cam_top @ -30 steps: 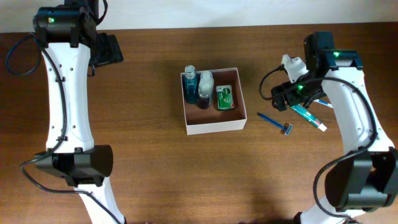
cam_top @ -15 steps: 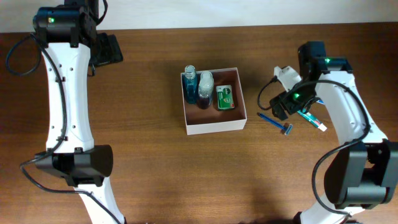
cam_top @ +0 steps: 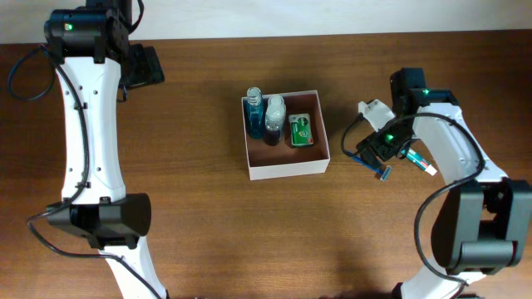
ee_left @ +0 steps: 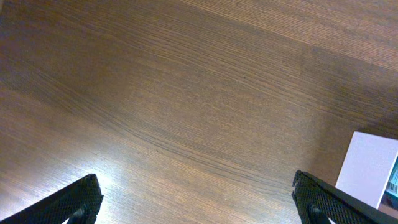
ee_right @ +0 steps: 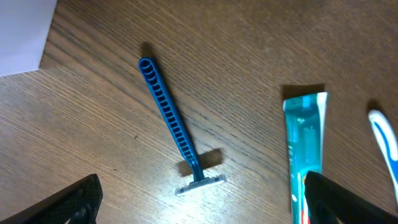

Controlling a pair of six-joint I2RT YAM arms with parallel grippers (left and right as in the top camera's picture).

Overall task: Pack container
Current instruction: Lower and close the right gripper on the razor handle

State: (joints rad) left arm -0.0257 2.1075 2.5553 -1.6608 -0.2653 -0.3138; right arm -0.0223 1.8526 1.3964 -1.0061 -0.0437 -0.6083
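Observation:
The container (cam_top: 289,170) is a square white-walled box with a reddish-brown inside at the table's middle. It holds a blue bottle (cam_top: 254,112), a clear dark-bottomed bottle (cam_top: 274,119) and a green packet (cam_top: 300,130). My right gripper (cam_top: 374,151) is open and empty over a blue razor (ee_right: 174,124), which lies flat on the table between the fingers (ee_right: 202,205). A teal toothpaste tube (ee_right: 305,149) lies beside the right finger. The container's corner (ee_right: 22,31) shows at top left. My left gripper (cam_top: 145,66) is open and empty at the far left, fingers (ee_left: 199,205) over bare wood.
A white and blue toothbrush (ee_right: 385,137) lies just right of the toothpaste tube. The razor's head (cam_top: 384,173) and the tube's end (cam_top: 426,166) show in the overhead view right of the container. The container's white wall (ee_left: 370,168) shows at the left wrist view's right edge.
My right gripper has come down toward the razor and turned a little. The left arm has not moved.

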